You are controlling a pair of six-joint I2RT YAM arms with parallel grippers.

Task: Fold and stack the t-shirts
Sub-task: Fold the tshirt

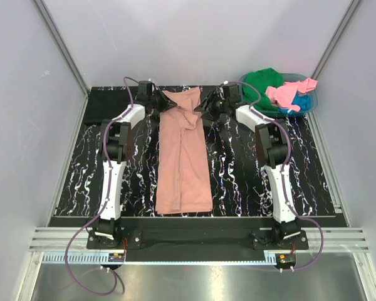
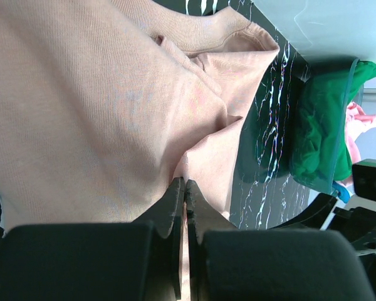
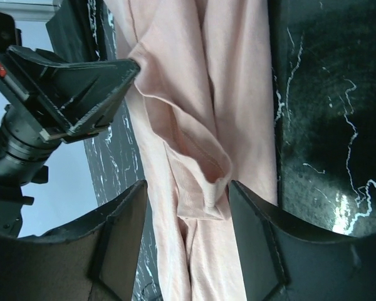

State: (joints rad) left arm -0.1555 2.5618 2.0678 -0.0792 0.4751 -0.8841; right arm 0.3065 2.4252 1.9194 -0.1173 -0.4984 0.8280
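Presently we find the task at an early stage, with one garment in work and no stack that we can confirm. The salmon-pink t-shirt (image 1: pixel 183 163) lies in the middle of the table (image 1: pixel 250 175) as a long narrow strip running from the upper centre of the overhead view down towards the arm bases; its sides look turned in lengthwise, while its upper end is bunched and creased. The left gripper (image 2: pixel 184 183) is at that upper end, jaws pressed together, and its wrist view shows a sliver of pink cloth pinched between them. The right gripper (image 3: pixel 187 194) stands over the same end with jaws apart, straddling a raised fold of the shirt without holding it. In our judgement the crosswise folds of this shirt are not yet made. The green t-shirt (image 1: pixel 263 81), the bright pink t-shirt (image 1: pixel 288 94) and the blue t-shirt (image 1: pixel 302 102) lie heaped and unfolded in the teal basket (image 1: pixel 316 100) at the upper right. A plain dark patch (image 1: pixel 103 103) at the table's upper left may be a folded black garment; we cannot tell.
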